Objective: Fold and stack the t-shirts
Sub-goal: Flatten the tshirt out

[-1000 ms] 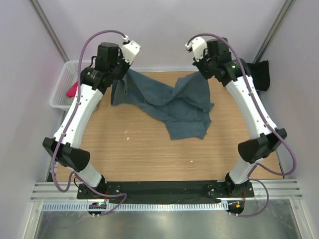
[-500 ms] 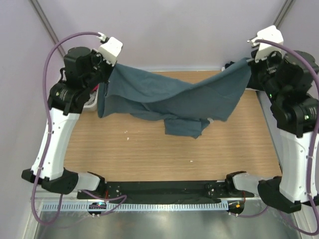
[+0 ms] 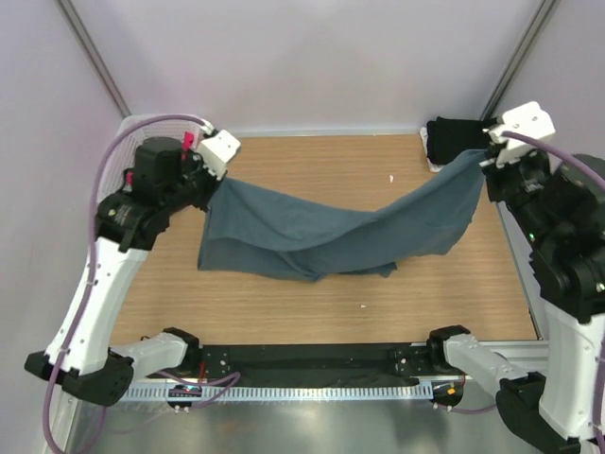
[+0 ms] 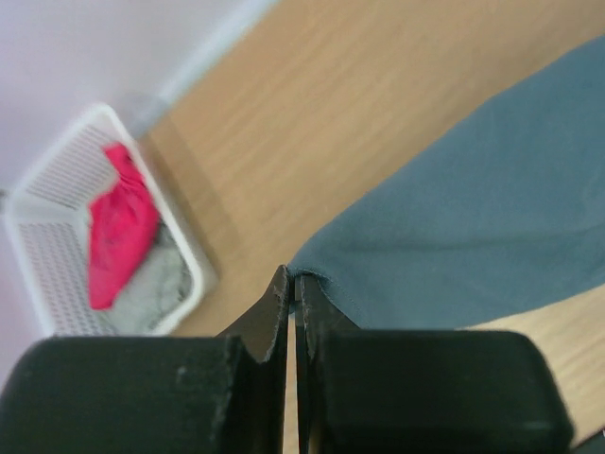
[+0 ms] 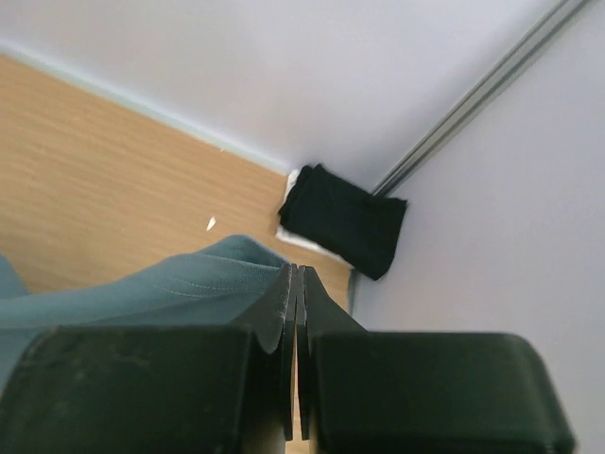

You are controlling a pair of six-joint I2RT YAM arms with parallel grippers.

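Observation:
A slate blue-grey t-shirt (image 3: 331,232) hangs stretched between both arms above the wooden table (image 3: 284,303), sagging in the middle. My left gripper (image 3: 216,180) is shut on its left corner; the cloth edge (image 4: 321,270) shows pinched at the fingertips. My right gripper (image 3: 482,161) is shut on the right corner, with the cloth (image 5: 189,284) beside the closed jaws. A folded black t-shirt (image 3: 452,140) lies at the table's far right corner, also seen as a dark bundle (image 5: 345,222). A magenta-pink t-shirt (image 4: 121,222) and a light grey t-shirt (image 4: 156,284) lie in the basket.
The white mesh basket (image 4: 57,180) stands off the table's far left corner, mostly hidden behind my left arm in the top view. A small white scrap (image 3: 391,177) lies on the far table and another speck (image 3: 364,305) near the front.
Both arms have spread apart, drawing the blue-grey shirt from a crumpled heap into a wide span. The black folded shirt at the far right has come more fully into sight.

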